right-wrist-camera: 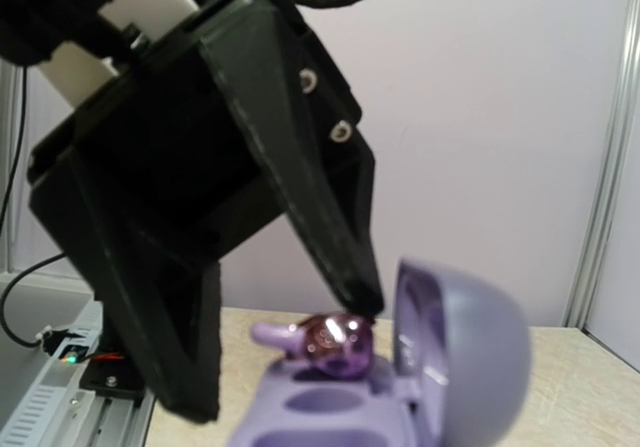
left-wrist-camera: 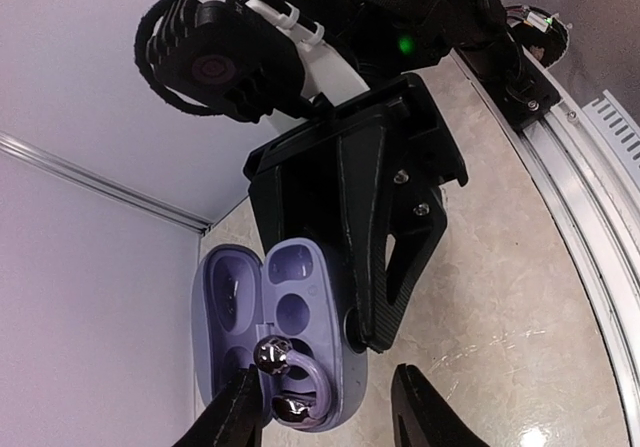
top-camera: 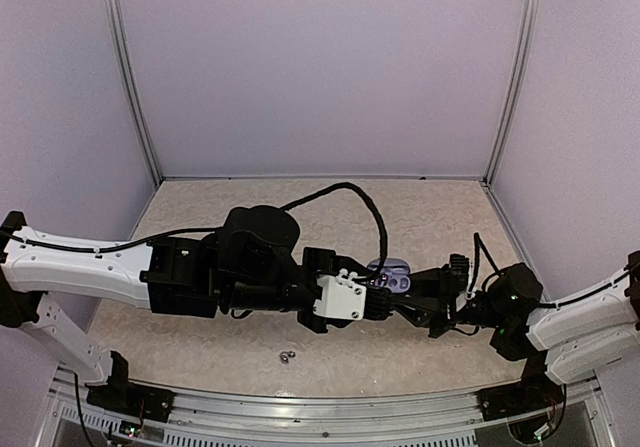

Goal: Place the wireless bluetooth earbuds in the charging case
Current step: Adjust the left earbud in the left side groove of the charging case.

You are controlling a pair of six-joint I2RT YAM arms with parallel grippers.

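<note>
A lilac charging case point(left-wrist-camera: 300, 307) is held open above the table, its lid point(left-wrist-camera: 225, 307) swung to the back. One earbud point(left-wrist-camera: 290, 382), two shiny dark balls joined by a purple arc, rests in the case's lower cavity, tilted, with one ball raised. My left gripper point(left-wrist-camera: 325, 387) stands open around that end of the case, and its left finger point(left-wrist-camera: 235, 412) is right beside the earbud. In the right wrist view that fingertip point(right-wrist-camera: 350, 287) touches the top of the earbud point(right-wrist-camera: 335, 345). My right gripper point(top-camera: 425, 292) is shut on the case point(top-camera: 390, 270); one of its fingers point(left-wrist-camera: 385, 267) presses the case's side.
A second small earbud point(top-camera: 287, 356) lies on the beige table near the front edge, below the left arm. White walls enclose the back and sides. A metal rail point(left-wrist-camera: 590, 217) runs along the table's front.
</note>
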